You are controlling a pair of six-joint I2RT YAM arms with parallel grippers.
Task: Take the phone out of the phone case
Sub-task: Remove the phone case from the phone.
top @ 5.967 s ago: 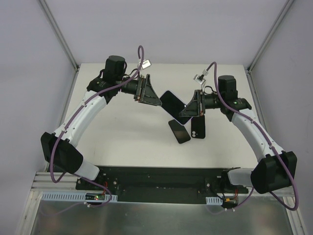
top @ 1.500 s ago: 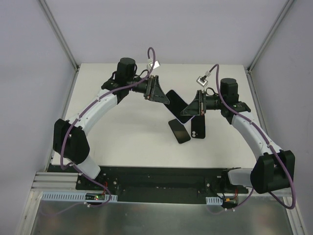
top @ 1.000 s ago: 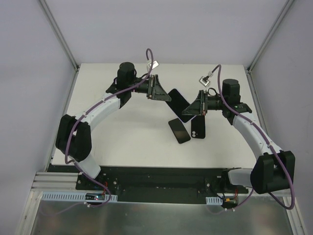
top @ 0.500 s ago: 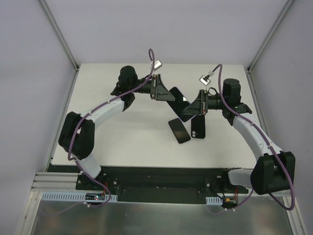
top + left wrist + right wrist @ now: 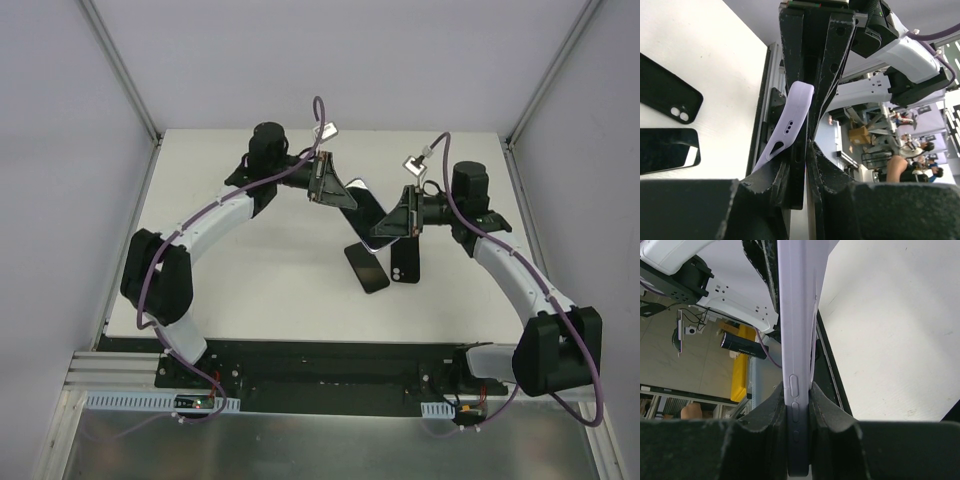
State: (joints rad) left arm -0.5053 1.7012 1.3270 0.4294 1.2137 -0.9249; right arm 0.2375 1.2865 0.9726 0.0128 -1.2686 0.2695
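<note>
A phone in a lilac phone case hangs in the air between both grippers, above the table. In the left wrist view a corner of the lilac phone case is peeled away from the black phone. My left gripper is shut on that bare black edge, and the peeled corner lies outside one finger. My right gripper is shut on the other end, its pads pressing the case's side with the buttons. From above, the left gripper and the right gripper face each other closely.
A bare black phone and a black case with camera holes lie side by side on the white table, just below the held phone. Both also show in the left wrist view: the case and the phone.
My left gripper has moved right onto the phone's free end and closed on it. The right gripper has kept its grip and barely moved.
</note>
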